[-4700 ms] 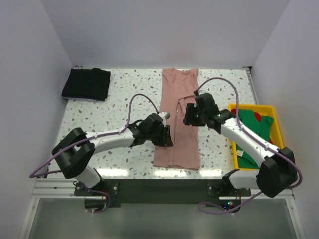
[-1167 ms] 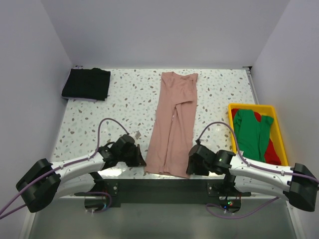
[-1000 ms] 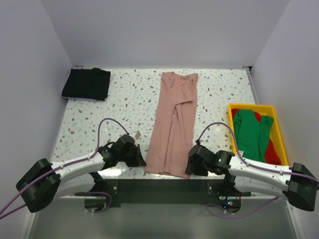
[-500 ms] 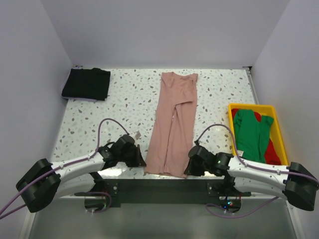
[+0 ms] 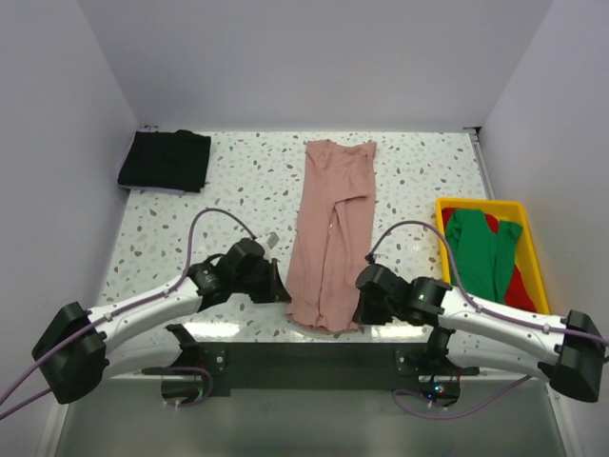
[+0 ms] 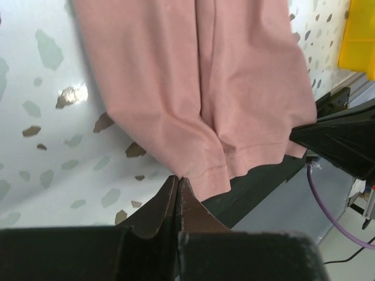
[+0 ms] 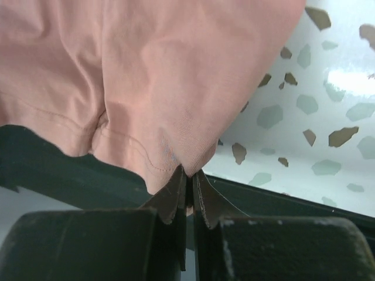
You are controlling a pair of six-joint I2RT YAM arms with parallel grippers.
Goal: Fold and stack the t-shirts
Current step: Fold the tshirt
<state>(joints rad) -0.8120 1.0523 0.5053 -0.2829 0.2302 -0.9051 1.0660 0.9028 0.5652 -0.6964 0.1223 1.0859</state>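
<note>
A dusty-pink t-shirt (image 5: 328, 228) lies folded into a long strip down the middle of the table, collar end far, hem near. My left gripper (image 5: 285, 297) is shut on the hem's left corner (image 6: 181, 170). My right gripper (image 5: 358, 312) is shut on the hem's right corner (image 7: 187, 161). The near hem is lifted and bunched between the two grippers. A folded black t-shirt (image 5: 166, 160) rests at the far left corner. Green (image 5: 481, 249) and red (image 5: 519, 290) t-shirts lie in the bin.
A yellow plastic bin (image 5: 442, 262) stands at the right edge of the speckled table (image 5: 190, 228). The table's near edge, a dark rail (image 5: 304, 362), runs just below the hem. White walls close in the left, far and right sides.
The right gripper has shut on the hem's right corner. Both grippers have moved toward the near edge and lifted the hem.
</note>
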